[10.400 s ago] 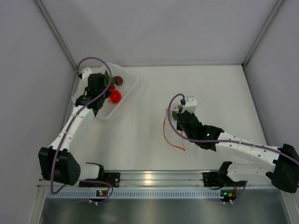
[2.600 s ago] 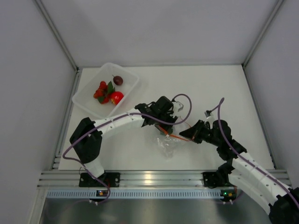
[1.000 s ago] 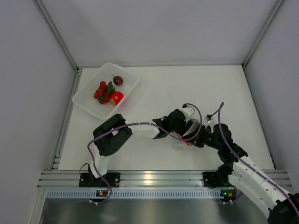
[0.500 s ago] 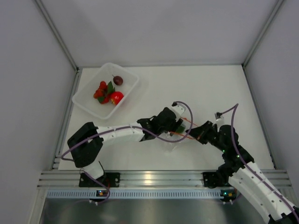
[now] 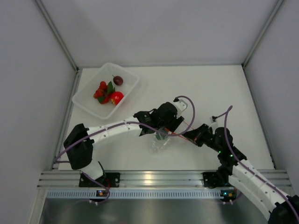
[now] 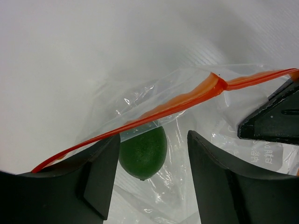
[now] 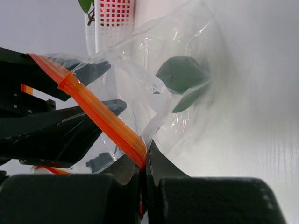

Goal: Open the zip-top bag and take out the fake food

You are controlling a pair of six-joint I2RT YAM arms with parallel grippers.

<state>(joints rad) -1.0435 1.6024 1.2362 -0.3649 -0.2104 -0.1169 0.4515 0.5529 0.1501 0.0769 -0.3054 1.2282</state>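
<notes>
The zip-top bag (image 5: 158, 143) hangs crumpled above the table between both arms, its orange zip strip (image 6: 177, 101) pulled taut. My right gripper (image 7: 145, 156) is shut on that strip (image 7: 96, 114). My left gripper (image 6: 153, 151) stands open at the bag's mouth, its fingers (image 6: 100, 172) either side of a green ball (image 6: 142, 149) that sits in the clear plastic, close to the left finger. The right wrist view shows the same green ball (image 7: 181, 74) behind the film. The other fake food, a red tomato (image 5: 116, 97), a maroon ball (image 5: 118, 80) and a red cluster (image 5: 100, 91), lies in the tub.
A translucent tub (image 5: 127, 72) stands at the back left of the white table. Grey walls close in the left, right and far sides. The arms' metal rail (image 5: 149, 178) runs along the near edge.
My left gripper has moved a long way to the right and toward the near side, and the bag now trails out toward the near side. The right gripper shifted slightly and keeps its hold on the strip.
</notes>
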